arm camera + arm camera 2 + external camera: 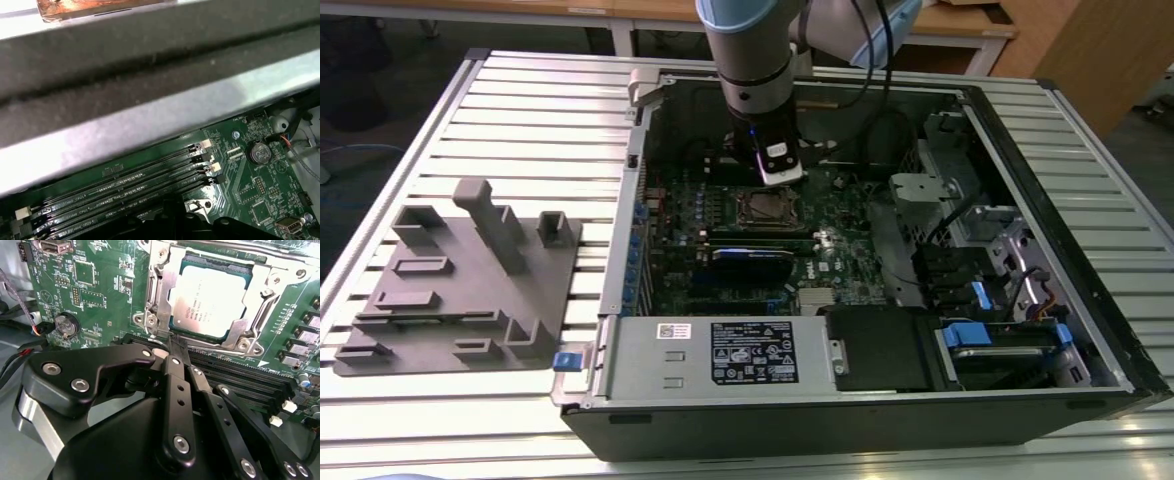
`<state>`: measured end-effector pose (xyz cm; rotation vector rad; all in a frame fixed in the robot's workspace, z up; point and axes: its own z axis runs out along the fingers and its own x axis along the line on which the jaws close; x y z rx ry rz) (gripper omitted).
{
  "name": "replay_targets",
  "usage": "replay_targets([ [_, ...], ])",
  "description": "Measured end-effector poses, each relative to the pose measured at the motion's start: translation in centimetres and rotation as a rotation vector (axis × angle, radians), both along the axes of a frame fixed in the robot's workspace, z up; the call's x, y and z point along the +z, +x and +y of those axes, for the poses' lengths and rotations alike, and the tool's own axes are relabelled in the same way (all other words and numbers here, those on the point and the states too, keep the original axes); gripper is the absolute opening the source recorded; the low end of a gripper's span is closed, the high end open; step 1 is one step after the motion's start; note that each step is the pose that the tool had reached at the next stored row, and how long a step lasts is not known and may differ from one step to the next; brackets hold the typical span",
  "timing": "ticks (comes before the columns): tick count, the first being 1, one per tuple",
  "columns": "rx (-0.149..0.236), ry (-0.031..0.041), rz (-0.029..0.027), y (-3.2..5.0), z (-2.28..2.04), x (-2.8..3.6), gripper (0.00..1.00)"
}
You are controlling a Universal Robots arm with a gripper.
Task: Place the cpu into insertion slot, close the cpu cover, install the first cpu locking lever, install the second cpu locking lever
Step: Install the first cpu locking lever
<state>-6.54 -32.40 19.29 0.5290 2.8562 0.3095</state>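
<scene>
The cpu, a silvery square chip, lies flat in the insertion slot on the green motherboard. The silver cpu cover lies down around it, and the chip shows through its window. My gripper has its black fingers together with nothing between them. Its tips sit at the socket's edge, beside the long black memory slots. In the exterior view the gripper hangs just above the socket, inside the open computer case. I cannot tell how the locking levers stand.
The open case lies on a slatted metal table and its walls hem in the arm. A silver power supply and drive bays sit at the front. A grey fixture block stands at the exterior view's left. A coin battery is on the board.
</scene>
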Motion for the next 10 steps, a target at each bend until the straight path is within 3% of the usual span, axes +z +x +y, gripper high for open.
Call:
replay_targets([
  [3, 0.0, -0.0002, 0.0, 0.0, -0.02, 0.0, 0.11],
  [8, 0.0, 0.0004, -0.0001, 0.0, -0.01, 0.75, 0.11],
  [10, 0.0, 0.0008, -0.0002, 0.01, 0.04, 0.77, 0.11],
])
